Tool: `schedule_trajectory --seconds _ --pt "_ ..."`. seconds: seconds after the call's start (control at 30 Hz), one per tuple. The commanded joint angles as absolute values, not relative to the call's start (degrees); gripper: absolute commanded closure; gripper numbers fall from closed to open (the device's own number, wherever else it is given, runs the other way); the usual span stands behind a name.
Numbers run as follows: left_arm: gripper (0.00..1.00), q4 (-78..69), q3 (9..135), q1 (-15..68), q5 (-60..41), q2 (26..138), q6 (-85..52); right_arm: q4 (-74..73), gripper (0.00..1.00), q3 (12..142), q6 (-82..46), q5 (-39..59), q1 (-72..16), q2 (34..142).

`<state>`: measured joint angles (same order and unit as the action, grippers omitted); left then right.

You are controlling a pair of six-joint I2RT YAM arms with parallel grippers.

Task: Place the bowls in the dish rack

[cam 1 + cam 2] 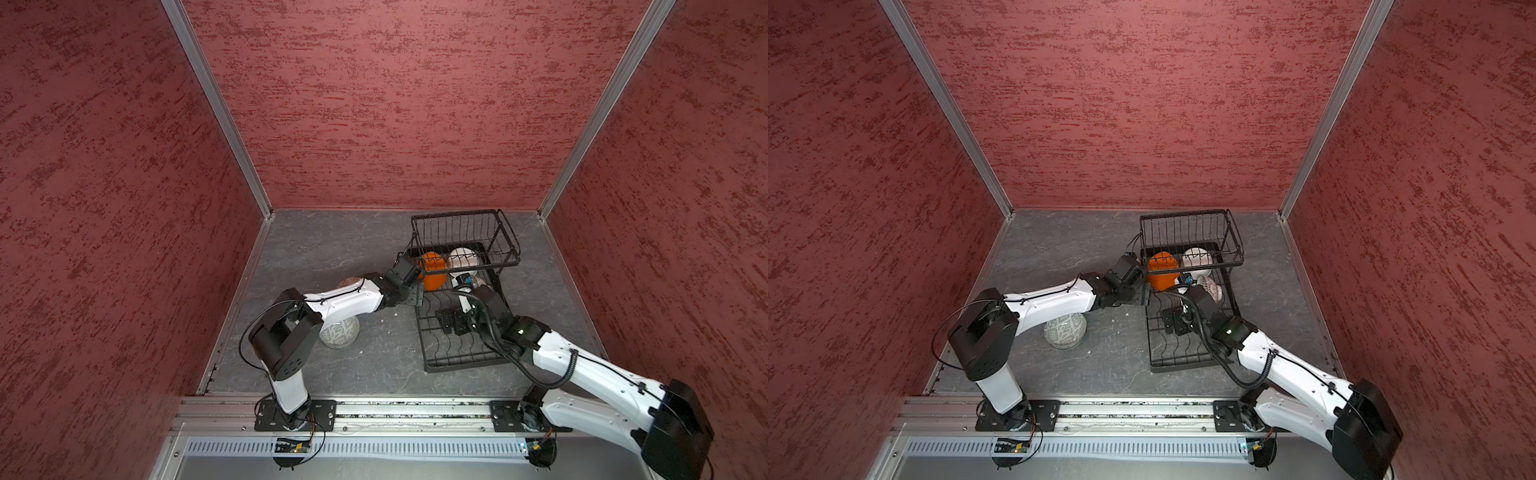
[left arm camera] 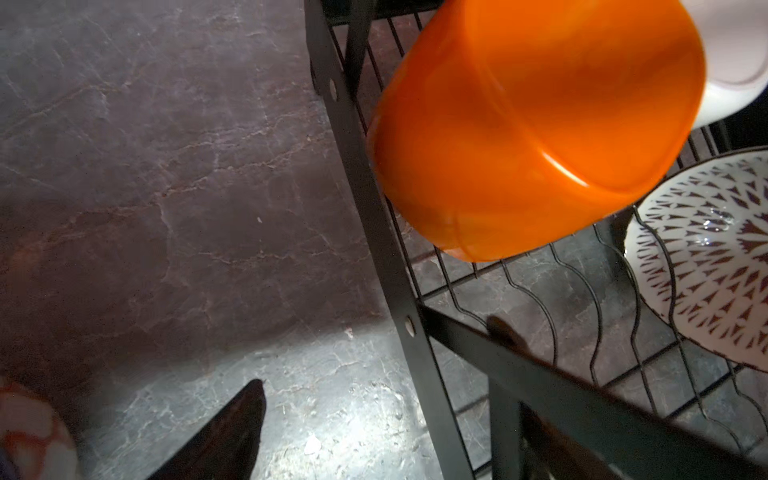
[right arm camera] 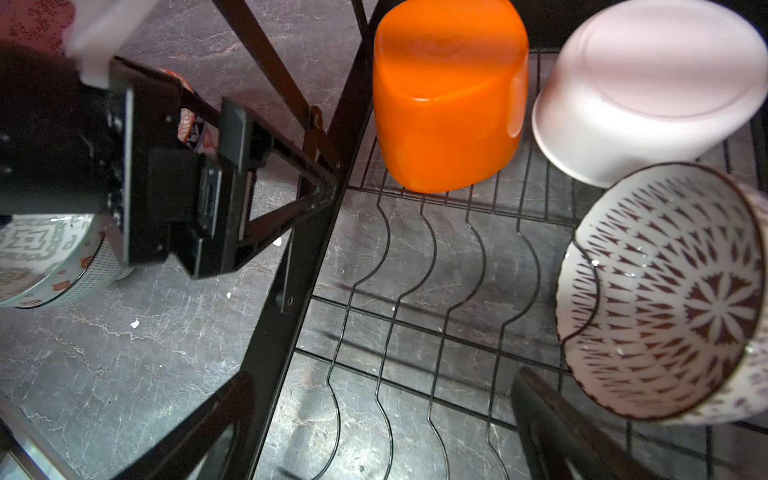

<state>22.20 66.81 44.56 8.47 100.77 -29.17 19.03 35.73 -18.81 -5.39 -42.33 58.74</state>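
Dish rack (image 1: 465,365): black wire, standing on the grey table (image 1: 324,249) at 3 o'clock from centre in both top views, with its raised basket at the 12 o'clock end. Contents, on the flat base by the basket: orange bowl (image 3: 449,108), mouth down (one bowl or a nested pair, cannot be told); white bowl (image 3: 648,83), mouth down, just beside it at 3 o'clock; dark-patterned bowl (image 3: 673,291), on edge among the curved dividers at 6 o'clock from the white one. Loose on the table, at 9 o'clock from the rack: grey-green patterned bowl (image 1: 338,332) beneath the left arm's elbow; red-orange patterned bowl (image 1: 349,282), mostly hidden behind the forearm. Left gripper (image 2: 376,357): jaws spread wide, holding nothing, with the rack's 9 o'clock rail showing between them in the left wrist view, near the orange bowl. Right gripper (image 3: 384,378): jaws fully apart, empty, above the dividers.
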Motion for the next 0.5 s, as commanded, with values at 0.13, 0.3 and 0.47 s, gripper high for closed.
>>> schedule_trajectory --seconds 0.13,0.3,0.47 --pt "0.14 23.50 69.66 40.90 9.53 103.44 -28.15 18.50 0.03 34.89 -18.90 -7.14 -42.52 58.14" --pt "0.14 23.62 71.00 38.54 8.21 104.31 -27.58 19.51 0.03 35.32 -19.52 -9.57 -42.53 58.10" --pt "0.14 23.54 71.67 36.94 6.77 104.88 -27.00 26.21 0.04 37.00 -25.72 -21.00 -42.40 56.51"
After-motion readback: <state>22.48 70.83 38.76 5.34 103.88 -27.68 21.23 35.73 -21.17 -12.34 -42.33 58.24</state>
